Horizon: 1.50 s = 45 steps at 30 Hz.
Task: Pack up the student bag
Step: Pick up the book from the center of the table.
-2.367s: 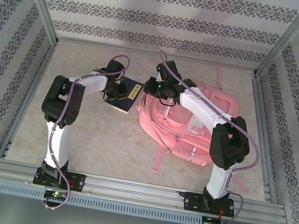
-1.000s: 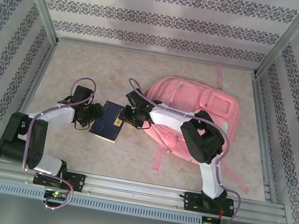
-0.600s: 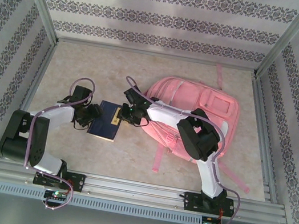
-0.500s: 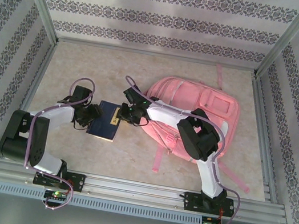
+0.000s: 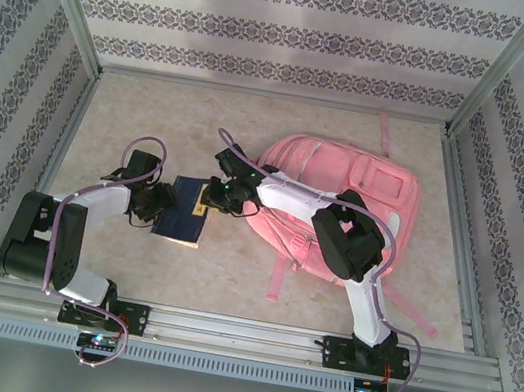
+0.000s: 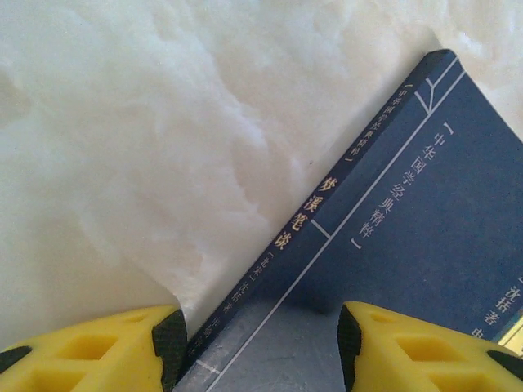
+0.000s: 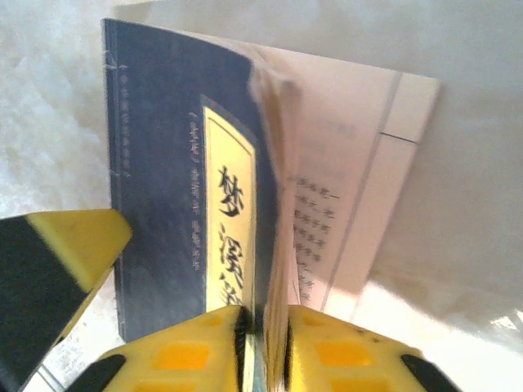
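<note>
Your right fingers (image 7: 180, 355) sit just off the left edge of the student bag (image 5: 319, 160), which lies flat on the right of the tabletop (image 5: 156, 106). They seem to pinch the blue book (image 5: 181, 222) by its lifted pages. Your left fingers (image 6: 90, 351) stand spread across its spine corner.

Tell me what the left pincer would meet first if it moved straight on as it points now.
The blue book: its spine edge runs between the left pincer's open fingers, so contact would probably come almost at once.
</note>
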{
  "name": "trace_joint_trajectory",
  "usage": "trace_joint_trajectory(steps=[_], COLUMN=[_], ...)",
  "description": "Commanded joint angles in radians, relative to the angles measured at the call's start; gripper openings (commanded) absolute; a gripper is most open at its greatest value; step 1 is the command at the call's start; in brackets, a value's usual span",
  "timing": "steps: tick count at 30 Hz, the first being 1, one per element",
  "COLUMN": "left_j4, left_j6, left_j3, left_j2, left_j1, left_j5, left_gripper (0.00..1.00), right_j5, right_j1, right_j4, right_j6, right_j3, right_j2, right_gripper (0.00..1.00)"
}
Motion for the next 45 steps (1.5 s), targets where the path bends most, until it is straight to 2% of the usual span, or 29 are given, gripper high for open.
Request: trace_joint_trajectory(steps=[1,4,6,10,12,16,20,24,29,35,45], left_j4=[0.188,0.171,0.137,-0.004,-0.055,-0.143,-0.158,-0.142,-0.007,0.182,0.568], left_j6=[-0.024,-0.03,-0.026,-0.01,-0.008,0.011,0.019,0.022,-0.049,-0.093,-0.24], left_j3=[-0.042,-0.044,-0.041,-0.03,-0.032,-0.035,-0.052,-0.063,-0.123,-0.142,-0.192], left_j2=[0.115,0.094,0.061,-0.059,-0.127,-0.227,-0.274,-0.267,-0.262,-0.206,-0.088], left_j1=[-0.07,-0.07,-0.07,-0.069,-0.07,-0.07,-0.069,-0.065,-0.051,-0.049,-0.05], left_j5=[0.186,0.181,0.158,0.046,0.008,-0.027,-0.005,0.027,0.115,0.262,0.46], left_gripper=[0.54,0.54,0.54,0.64,0.67,0.7,0.72,0.73,0.76,0.81,0.78], right_j5=[-0.048,-0.026,-0.016,-0.042,-0.086,-0.25,-0.4,-0.464,-0.539,-0.587,-0.611], right_j1=[0.025,0.023,0.019,-0.005,-0.023,-0.066,-0.106,-0.145,-0.196,-0.222,-0.278], right_j4=[0.026,0.004,-0.009,0.002,0.035,0.117,0.191,0.259,0.379,0.413,0.447], right_j6=[-0.004,-0.023,-0.04,-0.07,-0.075,-0.069,-0.052,-0.027,0.042,0.038,0.053], right_j3=[0.041,0.044,0.04,0.007,-0.02,-0.054,-0.086,-0.146,-0.244,-0.303,-0.369], right_j2=[0.021,0.017,0.009,-0.024,-0.043,-0.069,-0.092,-0.144,-0.193,-0.241,-0.302], right_gripper=[0.09,0.0,0.0,0.0,0.0,0.0,0.0,0.0,0.0,0.0,0.0])
